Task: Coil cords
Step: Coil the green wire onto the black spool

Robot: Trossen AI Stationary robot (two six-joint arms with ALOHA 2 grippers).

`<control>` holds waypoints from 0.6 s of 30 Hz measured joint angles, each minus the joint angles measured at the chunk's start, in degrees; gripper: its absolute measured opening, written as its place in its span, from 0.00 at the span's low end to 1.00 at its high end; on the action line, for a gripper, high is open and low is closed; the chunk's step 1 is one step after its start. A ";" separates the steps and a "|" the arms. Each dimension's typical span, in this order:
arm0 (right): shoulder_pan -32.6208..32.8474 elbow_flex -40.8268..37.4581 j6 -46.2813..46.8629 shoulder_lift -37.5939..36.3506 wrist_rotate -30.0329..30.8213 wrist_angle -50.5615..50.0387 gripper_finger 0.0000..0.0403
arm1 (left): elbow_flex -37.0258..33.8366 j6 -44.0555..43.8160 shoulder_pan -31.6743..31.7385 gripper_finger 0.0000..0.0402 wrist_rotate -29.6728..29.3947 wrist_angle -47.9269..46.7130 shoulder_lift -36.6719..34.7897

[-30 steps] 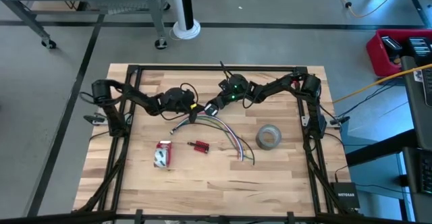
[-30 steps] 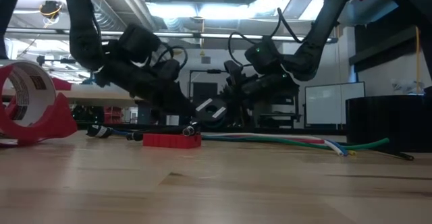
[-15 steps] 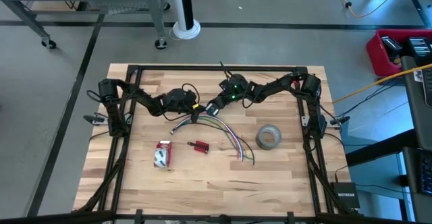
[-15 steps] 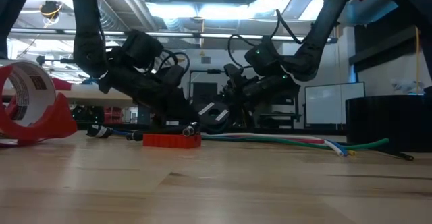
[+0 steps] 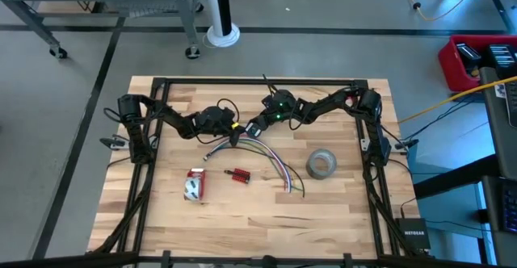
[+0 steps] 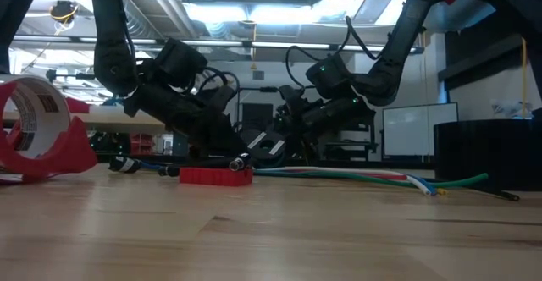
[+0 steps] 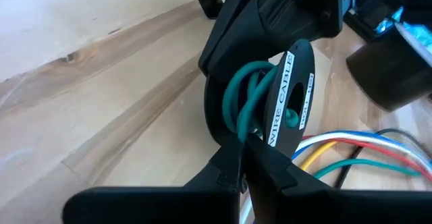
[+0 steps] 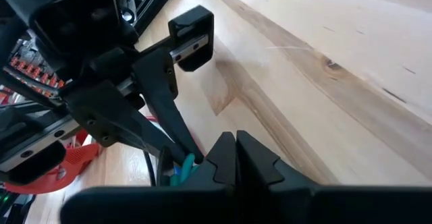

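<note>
While both dark arms reach in from the table's sides and meet in the upper middle of the high view, the left gripper (image 5: 232, 135) and the right gripper (image 5: 251, 128) sit tip to tip over a black spool (image 7: 289, 102) wound with teal-green cord. In the left wrist view the spool stands on edge just ahead of the left gripper's closed fingers (image 7: 233, 166), its flat face turned toward them and its white label reading "WIRE CABLE"; the smaller print is too fine to read. The right gripper is likewise shut; its tips lie against a teal strand, though whether it pinches that strand cannot be told. The cords (image 5: 275, 165) themselves, a loose fan of green, white, red and blue strands, trail from the grippers toward the lower right of the high view, their long axis diagonal, ending near the grey tape roll (image 5: 321, 165). The left arm looks nearer the cords' gathered end.
</note>
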 joint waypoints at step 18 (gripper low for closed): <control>-0.11 0.09 0.33 0.11 1.44 -0.26 0.01 | 0.24 1.29 -1.46 0.21 1.35 -4.74 -0.28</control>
